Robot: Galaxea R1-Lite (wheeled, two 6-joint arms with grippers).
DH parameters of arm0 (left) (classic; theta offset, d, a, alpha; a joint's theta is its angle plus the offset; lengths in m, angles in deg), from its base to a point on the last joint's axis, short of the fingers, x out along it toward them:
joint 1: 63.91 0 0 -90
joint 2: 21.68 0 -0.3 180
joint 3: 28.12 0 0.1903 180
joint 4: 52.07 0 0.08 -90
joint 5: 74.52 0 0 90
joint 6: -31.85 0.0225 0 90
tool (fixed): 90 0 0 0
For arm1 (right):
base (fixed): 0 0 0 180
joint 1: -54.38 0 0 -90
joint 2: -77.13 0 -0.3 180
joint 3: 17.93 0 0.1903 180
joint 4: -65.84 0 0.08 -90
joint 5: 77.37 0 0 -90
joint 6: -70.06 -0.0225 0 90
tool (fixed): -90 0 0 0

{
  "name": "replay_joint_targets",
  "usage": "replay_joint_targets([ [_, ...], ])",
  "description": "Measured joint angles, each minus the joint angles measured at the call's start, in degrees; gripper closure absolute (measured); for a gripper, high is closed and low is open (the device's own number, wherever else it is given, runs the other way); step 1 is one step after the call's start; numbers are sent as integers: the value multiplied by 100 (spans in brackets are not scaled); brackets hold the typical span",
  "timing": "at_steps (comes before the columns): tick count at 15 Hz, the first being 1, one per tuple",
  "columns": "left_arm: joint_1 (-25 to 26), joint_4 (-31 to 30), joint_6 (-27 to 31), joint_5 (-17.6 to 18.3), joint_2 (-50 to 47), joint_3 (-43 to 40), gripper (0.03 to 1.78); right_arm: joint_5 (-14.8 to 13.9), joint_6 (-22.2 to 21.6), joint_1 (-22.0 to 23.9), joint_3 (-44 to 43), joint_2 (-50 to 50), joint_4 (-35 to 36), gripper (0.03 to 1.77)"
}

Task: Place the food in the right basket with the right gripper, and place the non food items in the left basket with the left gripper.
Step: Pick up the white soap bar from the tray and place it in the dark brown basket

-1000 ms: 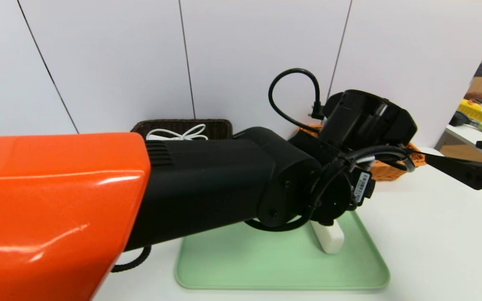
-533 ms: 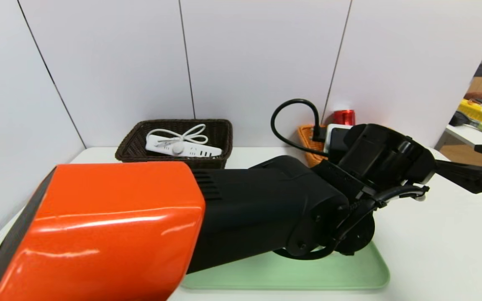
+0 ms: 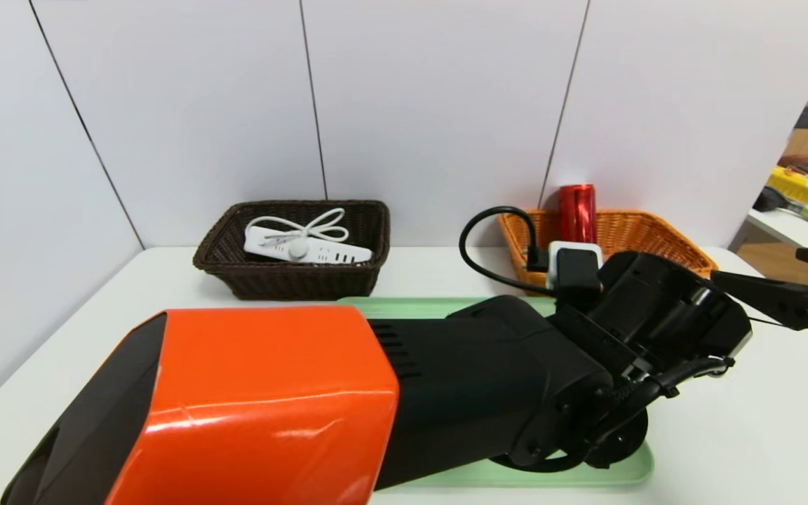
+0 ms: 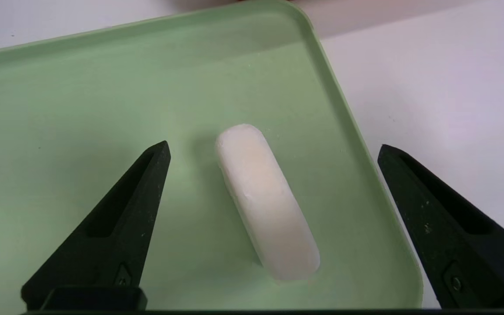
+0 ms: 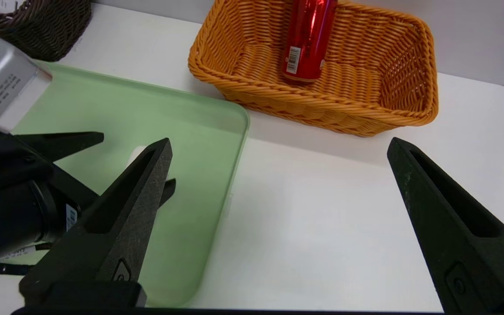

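One white block left on the tray

Head view: your power strip (image 3: 309,249) is in the dark basket (image 3: 299,282), your red can (image 3: 577,214) in the orange basket (image 3: 656,242). Compared with earlier, your left arm (image 3: 474,379) is lower.

Left wrist view: your left gripper (image 4: 274,151) is open above the white block (image 4: 267,201) on the green tray (image 4: 81,153).

Right wrist view: your right gripper (image 5: 280,146) waits open, beside the tray.

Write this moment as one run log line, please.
left fingers: open over white block on green tray | right fingers: open, off tray's right side | red can: in orange basket
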Motion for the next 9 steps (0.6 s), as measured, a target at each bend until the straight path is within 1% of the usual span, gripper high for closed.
replay_joint_targets([
  [3, 9, 300, -196, -41, 30, 0, 12, -67, 0, 4, -11, 69, -40, 10],
  [6, -2, 334, -235, -63, 56, 0, 12, -108, 7, 6, -22, 160, -63, 10],
  [9, 6, 334, -257, -223, 116, 0, 12, -126, 7, 6, -59, 194, -63, 10],
])
